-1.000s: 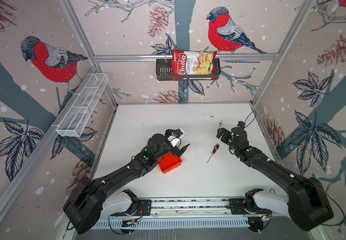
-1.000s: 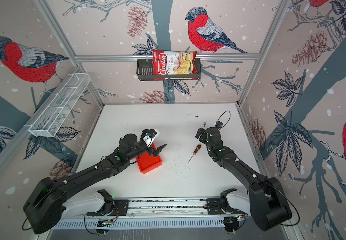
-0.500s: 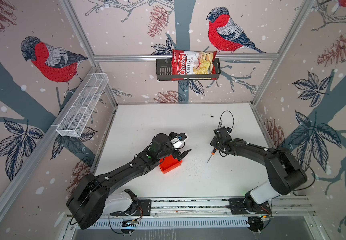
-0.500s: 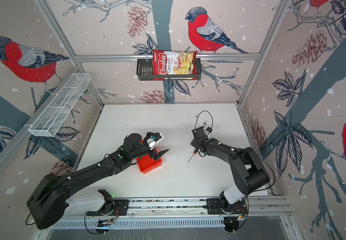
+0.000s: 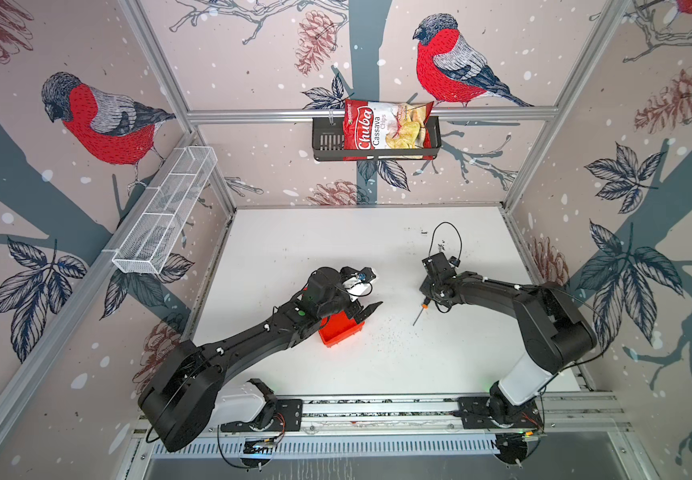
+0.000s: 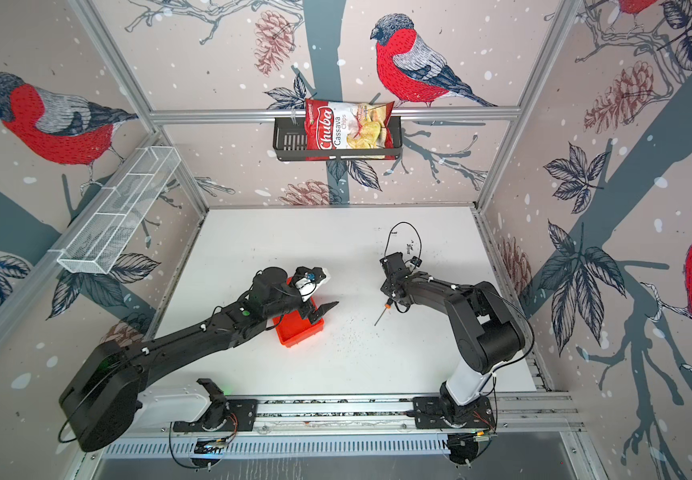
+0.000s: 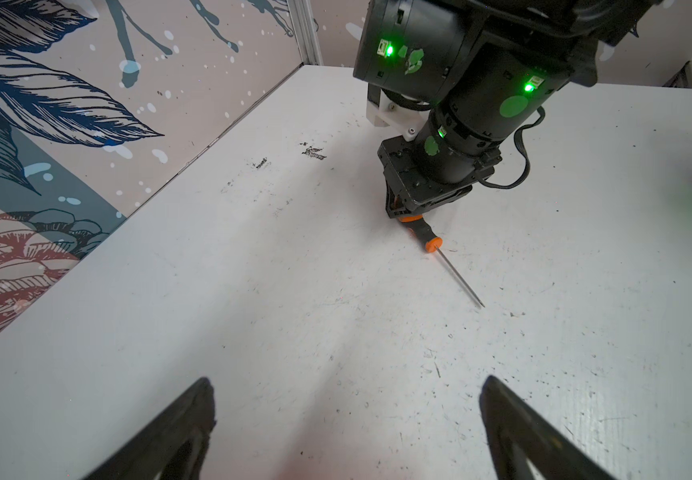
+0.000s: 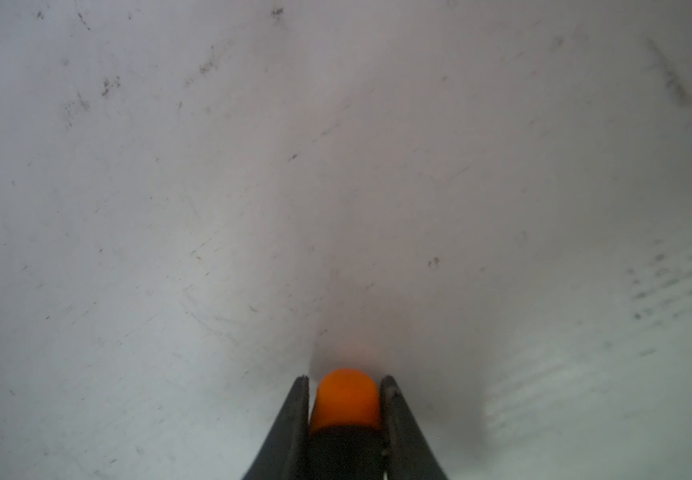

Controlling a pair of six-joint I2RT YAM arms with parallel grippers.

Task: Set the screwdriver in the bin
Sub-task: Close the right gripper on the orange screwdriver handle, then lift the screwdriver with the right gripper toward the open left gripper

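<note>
Right gripper [image 8: 344, 415] pinches the screwdriver [image 7: 429, 237]
Jaws clamp the handle for lifting toward the bin [image 5: 338, 332]; left gripper [image 7: 344, 419] jaws spread, idle.

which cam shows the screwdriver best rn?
Left wrist: the screwdriver lies along the table, orange collar and whole thin shaft visible, right gripper closed on the handle end. Right wrist shows only the handle's orange end between the fingers. In both top views it is tiny.

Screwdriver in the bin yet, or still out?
Out. The screwdriver lies on the table, handle clamped by the right gripper, apart from the bin.
</note>
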